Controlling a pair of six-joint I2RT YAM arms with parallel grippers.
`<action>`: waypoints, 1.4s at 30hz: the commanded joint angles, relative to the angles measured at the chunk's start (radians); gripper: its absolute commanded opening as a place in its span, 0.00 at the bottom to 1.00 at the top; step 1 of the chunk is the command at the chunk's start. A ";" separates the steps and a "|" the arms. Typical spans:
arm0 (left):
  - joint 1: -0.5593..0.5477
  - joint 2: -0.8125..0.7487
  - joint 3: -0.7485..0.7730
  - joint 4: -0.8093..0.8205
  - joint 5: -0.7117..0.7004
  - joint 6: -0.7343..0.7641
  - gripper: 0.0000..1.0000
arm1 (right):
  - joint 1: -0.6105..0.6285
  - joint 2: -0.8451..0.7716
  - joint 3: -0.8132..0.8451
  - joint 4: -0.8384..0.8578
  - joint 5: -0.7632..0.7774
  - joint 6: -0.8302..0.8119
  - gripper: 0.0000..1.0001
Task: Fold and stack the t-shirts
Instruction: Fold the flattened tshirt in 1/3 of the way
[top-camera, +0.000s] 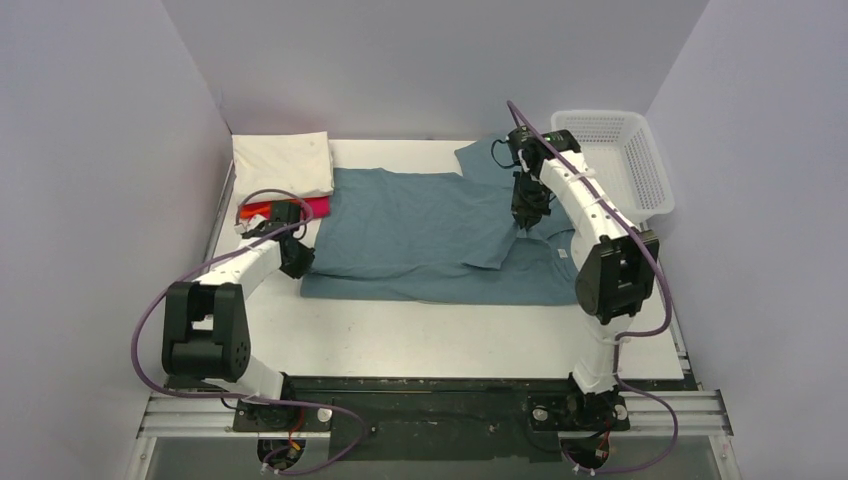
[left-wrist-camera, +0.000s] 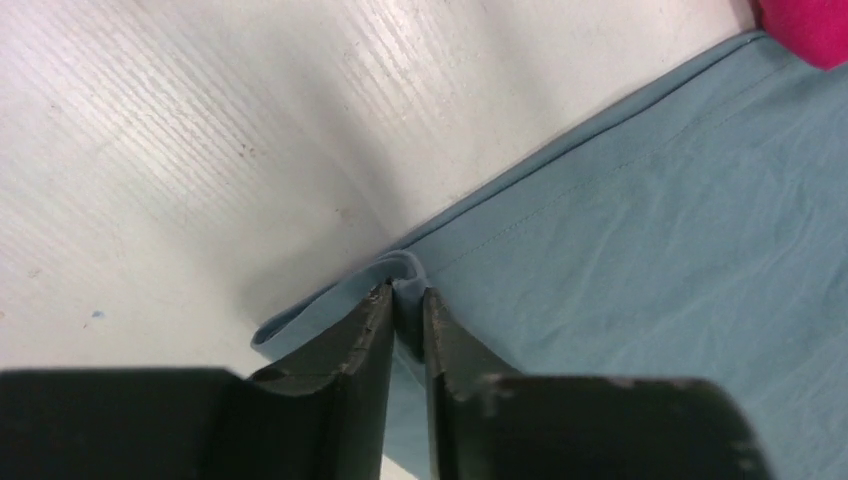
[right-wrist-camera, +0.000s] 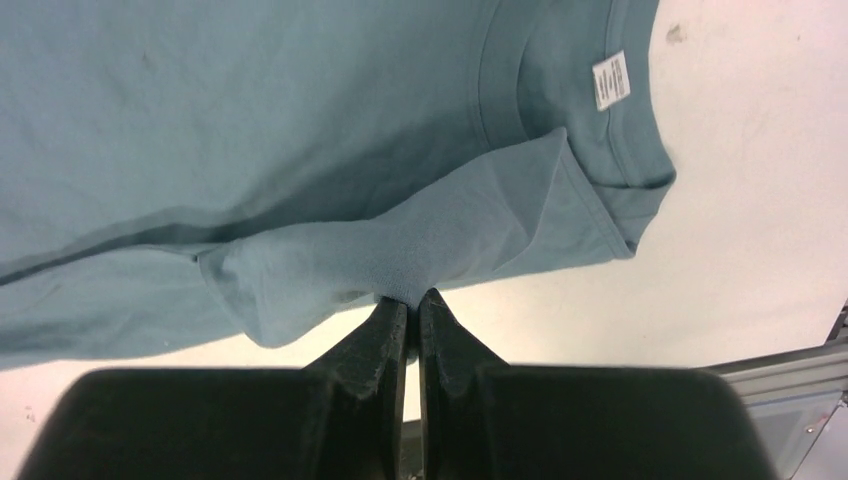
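Note:
A dusty teal-blue t-shirt (top-camera: 430, 235) lies spread across the middle of the table, its front edge being folded back over the rest. My left gripper (top-camera: 297, 255) is opening at the shirt's left hem edge (left-wrist-camera: 405, 270), low on the table. My right gripper (top-camera: 527, 215) is shut on a fold of the shirt (right-wrist-camera: 400, 270) near the collar, holding it above the table; the collar with its white label (right-wrist-camera: 609, 80) shows beyond. Folded shirts lie stacked at the back left: cream-white (top-camera: 284, 162) on top, with pink-magenta (top-camera: 318, 206) and orange (top-camera: 252, 212) edges showing below.
A white plastic mesh basket (top-camera: 612, 155) stands at the back right, beside the right arm. Grey walls close in the left, back and right sides. Bare white table (top-camera: 440, 335) lies in front of the shirt. The pink-magenta shirt shows at the left wrist view's corner (left-wrist-camera: 810, 25).

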 joint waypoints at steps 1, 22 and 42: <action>0.017 0.038 0.081 0.039 -0.042 0.024 0.36 | -0.011 0.077 0.105 -0.047 0.057 -0.023 0.00; -0.007 -0.178 0.078 -0.012 0.112 0.135 0.89 | -0.020 -0.061 -0.165 0.279 -0.012 0.039 0.79; -0.100 0.051 -0.098 0.179 0.314 0.269 0.92 | -0.105 -0.233 -0.856 0.655 -0.111 0.171 0.83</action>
